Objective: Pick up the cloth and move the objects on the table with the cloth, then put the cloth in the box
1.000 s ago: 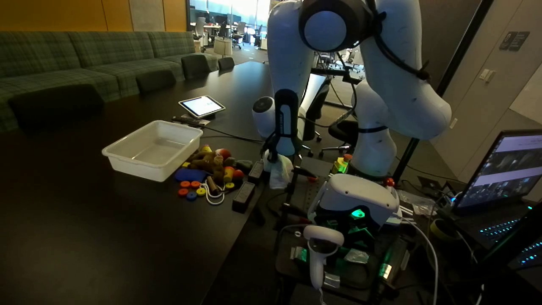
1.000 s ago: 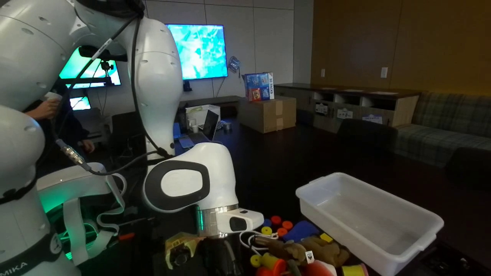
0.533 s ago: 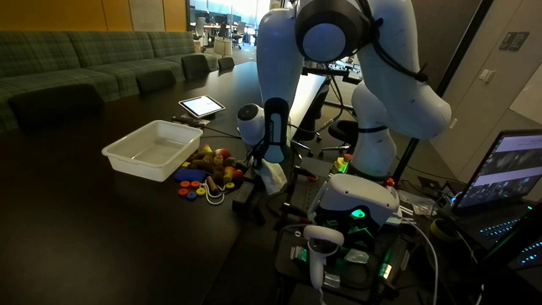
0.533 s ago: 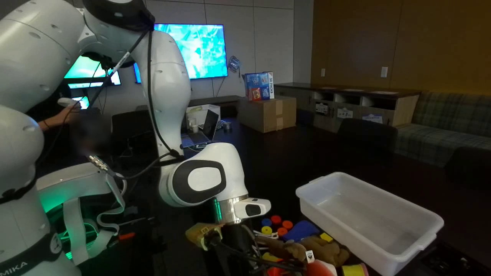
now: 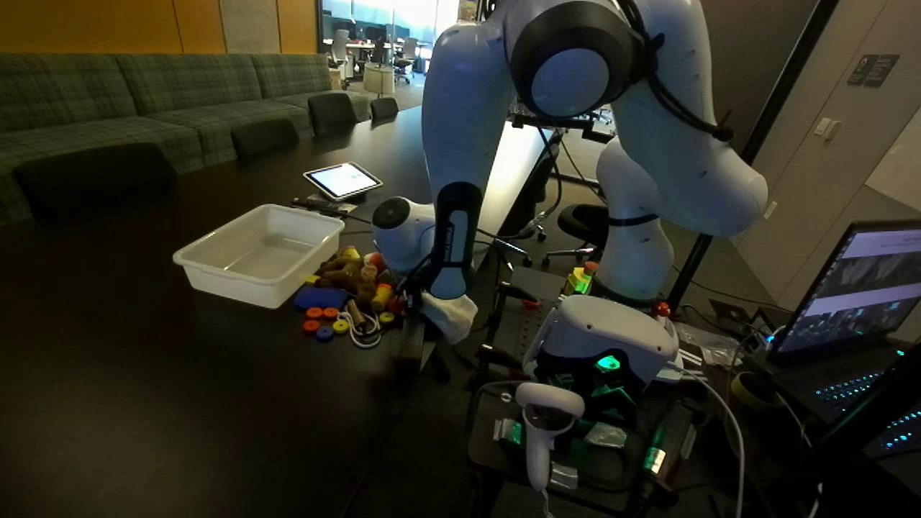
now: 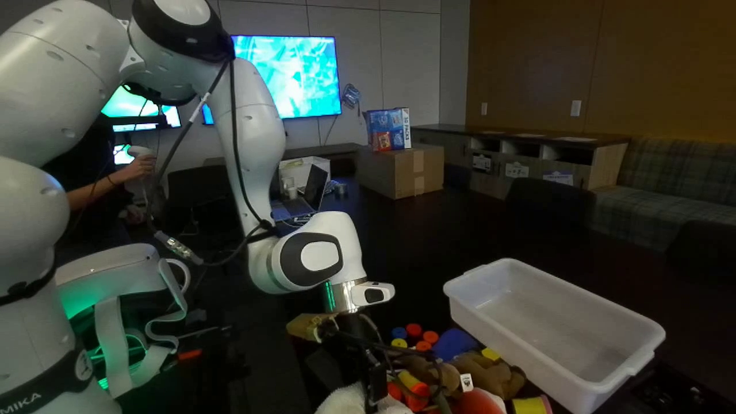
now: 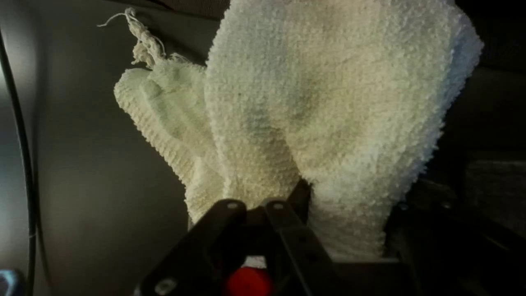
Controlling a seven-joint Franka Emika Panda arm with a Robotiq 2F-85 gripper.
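Plaid green seating (image 5: 165,108) stood beyond a long dark tabletop (image 5: 216,403), and a lit screen (image 6: 287,77) was mounted on a pale wall (image 6: 411,57) in an exterior view. Farther back in that view stood a cardboard box (image 6: 397,172) with a blue printed carton (image 6: 386,129) on top; a tablet (image 5: 343,180) sat propped near the white bin (image 6: 506,342), which stood upright, open side up. Close beside the bin lay a brown plush toy (image 6: 489,371), a blue pouch (image 5: 322,297), small coloured discs (image 6: 413,329), a white cord (image 5: 365,346) and a yellow cylinder (image 5: 382,297). The end effector (image 7: 254,207), low near the tabletop's edge, was pinched narrow on the white cloth (image 7: 328,102), whose thick folds filled much of the wrist view, a frayed thread (image 7: 144,43) trailing at the left. In both exterior views the cloth was well apart from the bin, with the brown plush toy between them; whether it touched the tabletop could not be told. Near the base of the robot arm (image 5: 633,252) stood a white headset (image 5: 604,324) lit with green.
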